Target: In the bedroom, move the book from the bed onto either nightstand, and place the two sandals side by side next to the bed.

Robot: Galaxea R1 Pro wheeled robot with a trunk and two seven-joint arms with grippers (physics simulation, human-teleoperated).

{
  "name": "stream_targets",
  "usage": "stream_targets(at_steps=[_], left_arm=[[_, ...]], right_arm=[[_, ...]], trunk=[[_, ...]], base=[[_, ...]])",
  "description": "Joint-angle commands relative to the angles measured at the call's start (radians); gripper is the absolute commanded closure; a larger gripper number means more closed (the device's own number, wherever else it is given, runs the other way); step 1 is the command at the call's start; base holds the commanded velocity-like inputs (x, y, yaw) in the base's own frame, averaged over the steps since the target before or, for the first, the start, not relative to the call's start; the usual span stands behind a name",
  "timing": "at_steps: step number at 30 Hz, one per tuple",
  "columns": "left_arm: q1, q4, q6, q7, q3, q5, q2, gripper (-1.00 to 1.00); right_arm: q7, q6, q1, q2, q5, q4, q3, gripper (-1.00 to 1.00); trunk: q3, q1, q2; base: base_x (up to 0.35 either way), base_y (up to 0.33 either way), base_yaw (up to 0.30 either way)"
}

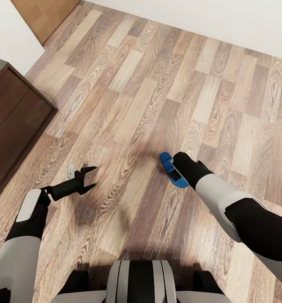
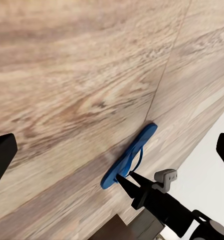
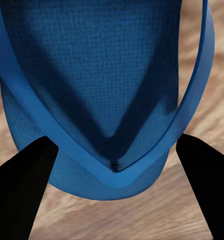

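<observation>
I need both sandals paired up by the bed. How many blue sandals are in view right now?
1. The blue sandal is held off the wood floor in the right gripper. The second is not seen.

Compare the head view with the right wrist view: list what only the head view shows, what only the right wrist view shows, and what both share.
Head view alone: the left gripper with open jaws, both arms, a dark brown cabinet, white walls.

Right wrist view alone: the V-shaped strap close up, framed by the jaws of the right gripper.

Both: the blue sandal and the wood-plank floor.
</observation>
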Motion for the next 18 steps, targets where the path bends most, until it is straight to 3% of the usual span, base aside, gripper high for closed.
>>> stream_targets(at_steps=[1, 11, 18], left_arm=[[0.000, 0.000, 0.004, 0.010, 0.002, 0.010, 0.000, -1.00], [0.002, 0.000, 0.004, 0.010, 0.002, 0.010, 0.000, -1.00], [0.004, 0.004, 0.004, 0.011, 0.002, 0.009, 0.001, -1.00]], right_arm=[[0.009, 0.004, 0.000, 0.000, 0.002, -0.001, 0.003, 1.00], [0.009, 0.004, 0.000, 0.001, 0.002, -0.001, 0.003, 1.00], [0.009, 0.004, 0.000, 0.004, 0.002, -0.001, 0.004, 1.00]], trunk=[[-0.001, 0.000, 0.000], [-0.001, 0.000, 0.000], [0.027, -0.003, 0.001]], base=[[0.000, 0.000, 0.000], [0.000, 0.000, 0.000], [0.000, 0.000, 0.000]])
